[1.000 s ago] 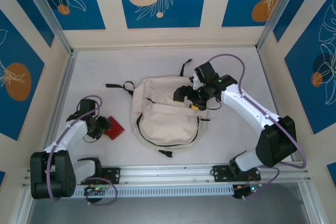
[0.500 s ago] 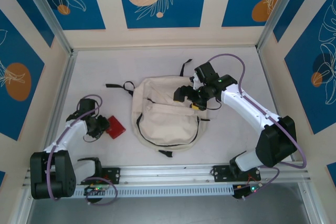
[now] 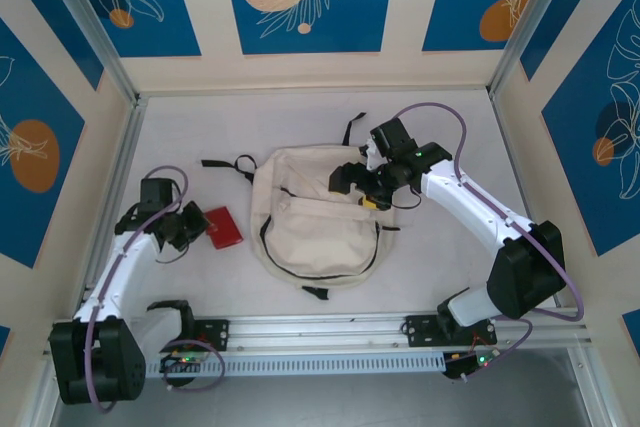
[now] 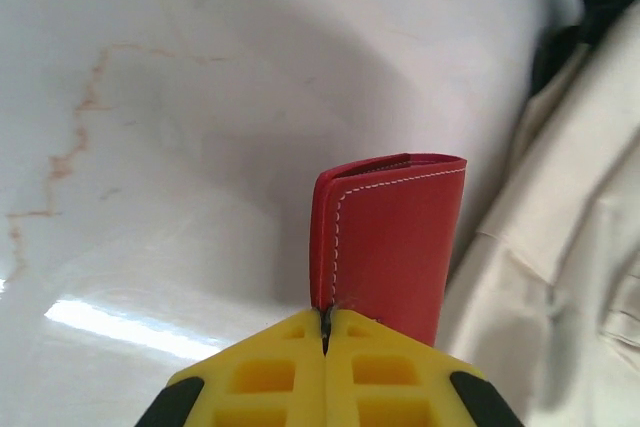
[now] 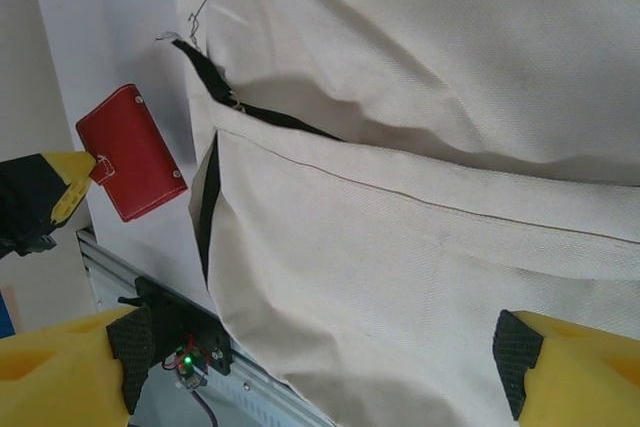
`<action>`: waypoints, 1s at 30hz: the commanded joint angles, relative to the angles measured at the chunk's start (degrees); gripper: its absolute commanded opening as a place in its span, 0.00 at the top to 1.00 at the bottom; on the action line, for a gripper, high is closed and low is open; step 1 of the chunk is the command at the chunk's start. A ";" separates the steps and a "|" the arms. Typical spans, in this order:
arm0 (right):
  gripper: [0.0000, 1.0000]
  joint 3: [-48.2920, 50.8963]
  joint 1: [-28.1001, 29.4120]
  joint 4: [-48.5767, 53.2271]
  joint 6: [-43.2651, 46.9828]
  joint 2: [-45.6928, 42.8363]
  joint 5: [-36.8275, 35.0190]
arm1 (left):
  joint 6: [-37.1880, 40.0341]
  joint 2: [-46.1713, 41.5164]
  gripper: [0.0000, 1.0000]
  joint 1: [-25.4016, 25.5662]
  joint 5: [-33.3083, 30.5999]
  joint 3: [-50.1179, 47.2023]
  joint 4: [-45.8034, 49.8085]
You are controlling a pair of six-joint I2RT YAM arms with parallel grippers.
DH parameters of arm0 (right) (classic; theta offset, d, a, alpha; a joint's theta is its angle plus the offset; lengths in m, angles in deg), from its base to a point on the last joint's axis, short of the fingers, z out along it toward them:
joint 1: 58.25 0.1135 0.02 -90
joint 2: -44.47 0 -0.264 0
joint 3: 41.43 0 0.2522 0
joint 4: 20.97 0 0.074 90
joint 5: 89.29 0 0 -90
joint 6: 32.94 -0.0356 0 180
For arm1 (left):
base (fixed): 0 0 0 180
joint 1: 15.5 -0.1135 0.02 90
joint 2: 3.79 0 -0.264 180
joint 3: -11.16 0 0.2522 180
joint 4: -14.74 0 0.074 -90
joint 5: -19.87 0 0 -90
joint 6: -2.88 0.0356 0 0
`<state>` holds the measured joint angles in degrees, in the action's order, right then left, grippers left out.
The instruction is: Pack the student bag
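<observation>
The student bag [image 3: 315, 222] lies flat in the middle of the table, cream with black zipper trim; it also shows in the right wrist view [image 5: 420, 197]. Left of it is a small red wallet [image 3: 223, 228] with white stitching. My left gripper [image 3: 195, 227] is shut on the wallet's left edge. In the left wrist view the yellow pads [image 4: 327, 322] pinch the red wallet [image 4: 395, 237] with the bag [image 4: 560, 277] just to its right. My right gripper [image 3: 362, 187] hovers open over the bag's upper right part, its fingers [image 5: 320, 367] wide apart above the fabric.
Black straps [image 3: 240, 164] trail from the bag's top left, and another strap [image 3: 350, 127] from its top. A metal rail [image 3: 320, 332] runs along the near edge. Panelled walls close in the table on three sides.
My left gripper has closed on the red wallet and carried it slightly away from the near edge and toward the bag. The right arm has stayed put.
</observation>
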<state>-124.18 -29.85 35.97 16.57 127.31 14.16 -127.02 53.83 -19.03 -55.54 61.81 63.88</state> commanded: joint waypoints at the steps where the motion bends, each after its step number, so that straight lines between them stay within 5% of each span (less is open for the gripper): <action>1: 0.10 -0.02 0.86 -1.62 -0.64 0.65 4.04 | 0.96 -1.56 0.98 -0.42 5.93 4.25 0.76; 8: 0.10 -0.26 2.51 -6.45 -2.44 1.60 9.57 | -0.27 -1.69 0.99 2.08 15.41 10.98 -2.28; 21: 0.13 -2.05 9.21 -21.28 -6.12 3.98 16.76 | -5.22 8.07 1.00 18.97 21.45 20.20 -11.34; 26: 0.24 -1.34 9.96 -25.97 -9.39 6.38 19.59 | -6.47 11.00 1.00 21.85 21.71 21.12 -13.96; 30: 0.45 -1.28 10.28 -27.62 -10.86 7.74 19.50 | -7.35 11.98 1.00 22.90 21.83 21.43 -15.22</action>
<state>-124.62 -20.08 11.01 7.44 134.51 31.29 -133.20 65.57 3.02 -35.61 80.93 51.62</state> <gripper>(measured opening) 0.564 0.048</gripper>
